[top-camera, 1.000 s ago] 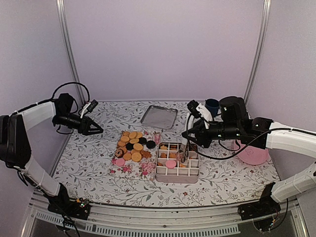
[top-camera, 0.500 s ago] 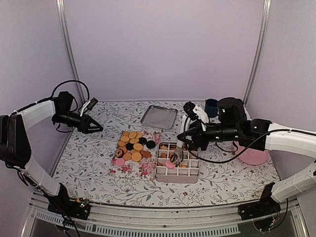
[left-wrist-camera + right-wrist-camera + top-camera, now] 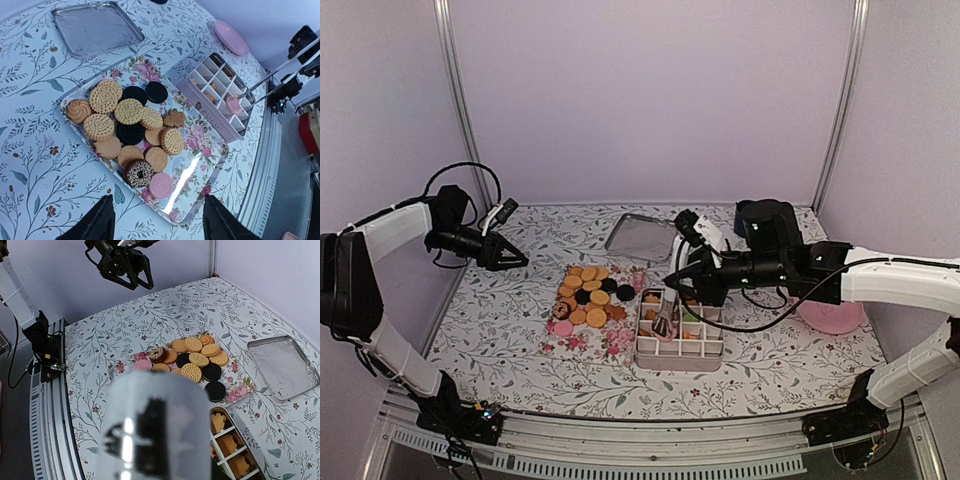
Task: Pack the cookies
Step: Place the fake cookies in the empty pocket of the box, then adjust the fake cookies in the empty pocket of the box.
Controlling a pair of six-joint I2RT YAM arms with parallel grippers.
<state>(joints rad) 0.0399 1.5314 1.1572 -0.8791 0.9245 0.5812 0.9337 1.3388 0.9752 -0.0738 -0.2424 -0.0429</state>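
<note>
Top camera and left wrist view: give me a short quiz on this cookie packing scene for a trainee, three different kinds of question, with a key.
1. True or false: the left gripper is holding a cookie.
2. Which colour is the cookie at the tips of the tongs, at the divided box? A green, B pink, C black.
3. Short answer: which sits nearer the back wall, the silver tray or the divided box?
Key: 1 false, its jaws stand open and empty. 2 B. 3 the silver tray.
</note>
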